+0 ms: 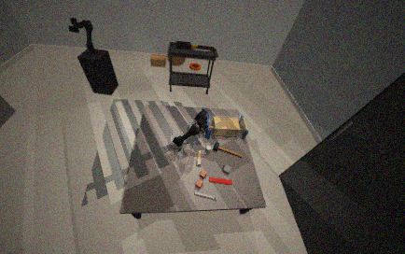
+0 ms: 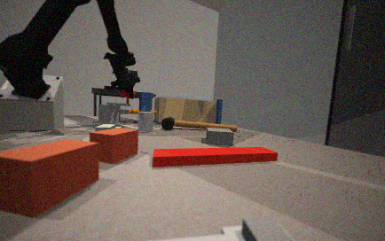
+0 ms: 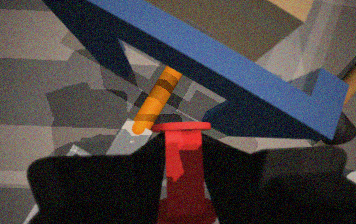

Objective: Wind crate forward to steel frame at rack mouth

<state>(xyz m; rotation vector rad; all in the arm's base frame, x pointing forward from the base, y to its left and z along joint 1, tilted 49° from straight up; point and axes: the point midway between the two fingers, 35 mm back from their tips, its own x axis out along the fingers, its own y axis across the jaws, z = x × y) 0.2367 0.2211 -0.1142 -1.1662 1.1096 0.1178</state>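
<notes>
My gripper (image 2: 126, 88) (image 3: 179, 137) is shut on the red winch handle (image 2: 128, 95) (image 3: 183, 137). Its stem hangs down in the exterior view; its key end is hidden in the wrist view. The pale winch (image 2: 108, 113) is low below the hand, partly hidden by my fingers. An orange strap (image 2: 135, 112) (image 3: 157, 102) runs from it under the blue steel frame (image 1: 208, 130) (image 2: 145, 102) (image 3: 225, 67), which crosses the wrist view just ahead of my fingers. The tan crate (image 1: 226, 124) (image 2: 186, 110) sits flat behind the frame. Any gap between them is unclear.
A hammer (image 1: 230, 151) (image 2: 206, 126) lies in front of the rack, near a white cylinder (image 1: 208, 148) (image 2: 145, 121). A grey block (image 1: 227, 169) (image 2: 220, 137), red bar (image 1: 220, 180) (image 2: 215, 157), two orange blocks and a wrench (image 1: 205, 195) lie further forward.
</notes>
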